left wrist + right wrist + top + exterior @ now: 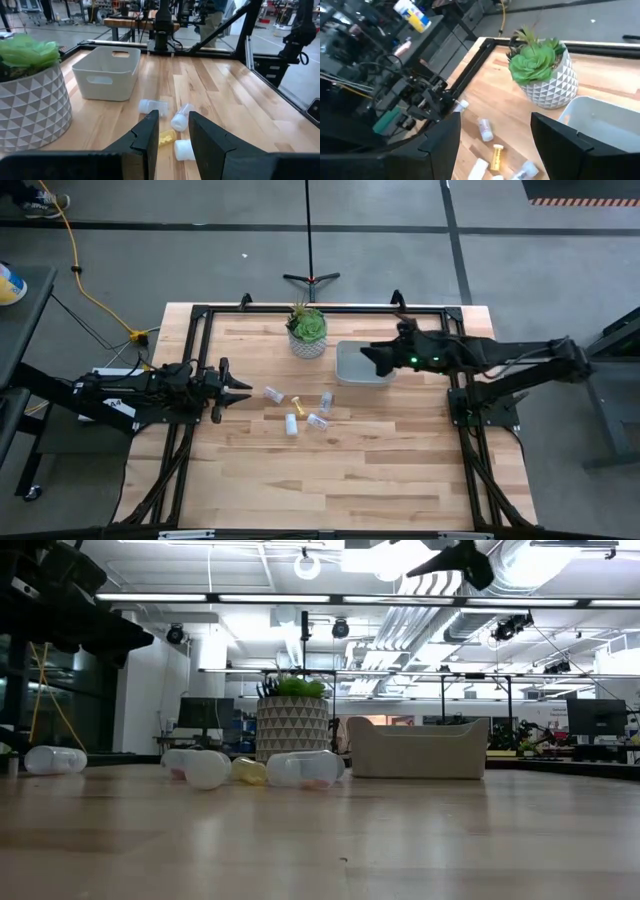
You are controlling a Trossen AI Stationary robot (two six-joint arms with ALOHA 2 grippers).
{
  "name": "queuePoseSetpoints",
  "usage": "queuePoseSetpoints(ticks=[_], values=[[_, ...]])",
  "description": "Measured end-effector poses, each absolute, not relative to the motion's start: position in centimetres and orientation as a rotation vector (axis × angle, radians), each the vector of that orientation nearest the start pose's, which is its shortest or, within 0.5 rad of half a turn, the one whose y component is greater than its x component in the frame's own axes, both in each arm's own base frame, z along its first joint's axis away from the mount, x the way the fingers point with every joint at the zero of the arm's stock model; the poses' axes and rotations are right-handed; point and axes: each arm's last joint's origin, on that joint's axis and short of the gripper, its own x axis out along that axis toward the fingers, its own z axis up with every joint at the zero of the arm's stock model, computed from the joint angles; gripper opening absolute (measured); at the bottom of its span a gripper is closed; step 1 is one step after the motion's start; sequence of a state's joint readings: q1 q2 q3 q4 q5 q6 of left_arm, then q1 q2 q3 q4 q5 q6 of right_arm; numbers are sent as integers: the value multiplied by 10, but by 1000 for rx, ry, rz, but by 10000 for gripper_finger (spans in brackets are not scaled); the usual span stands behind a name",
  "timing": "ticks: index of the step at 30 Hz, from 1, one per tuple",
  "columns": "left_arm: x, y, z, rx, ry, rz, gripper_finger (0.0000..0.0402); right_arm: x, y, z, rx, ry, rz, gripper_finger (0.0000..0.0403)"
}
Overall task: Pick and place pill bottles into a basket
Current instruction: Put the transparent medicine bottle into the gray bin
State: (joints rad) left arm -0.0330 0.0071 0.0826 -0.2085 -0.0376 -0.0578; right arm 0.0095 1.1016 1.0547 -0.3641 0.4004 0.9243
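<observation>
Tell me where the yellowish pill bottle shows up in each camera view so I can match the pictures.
High view: the yellowish pill bottle lies mid-table among the whitish pill bottles.
Low view: it peeks out low, in front of the potted plant.
Left wrist view: it lies just beyond the left gripper.
Right wrist view: it lies near the bottom edge.
Shared landmark: the potted plant.
</observation>
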Motion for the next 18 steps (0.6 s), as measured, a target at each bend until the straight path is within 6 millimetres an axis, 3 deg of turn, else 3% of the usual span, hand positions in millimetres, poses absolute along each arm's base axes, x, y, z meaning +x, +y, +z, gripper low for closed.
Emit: queuePoseSetpoints(ticks=[7, 18], values=[[92, -2, 171, -53, 132, 16, 143, 262, -13, 345, 780, 284, -495, 232], [92, -2, 171, -52, 132, 17, 143, 294, -8, 316, 1053, 410, -411, 233]])
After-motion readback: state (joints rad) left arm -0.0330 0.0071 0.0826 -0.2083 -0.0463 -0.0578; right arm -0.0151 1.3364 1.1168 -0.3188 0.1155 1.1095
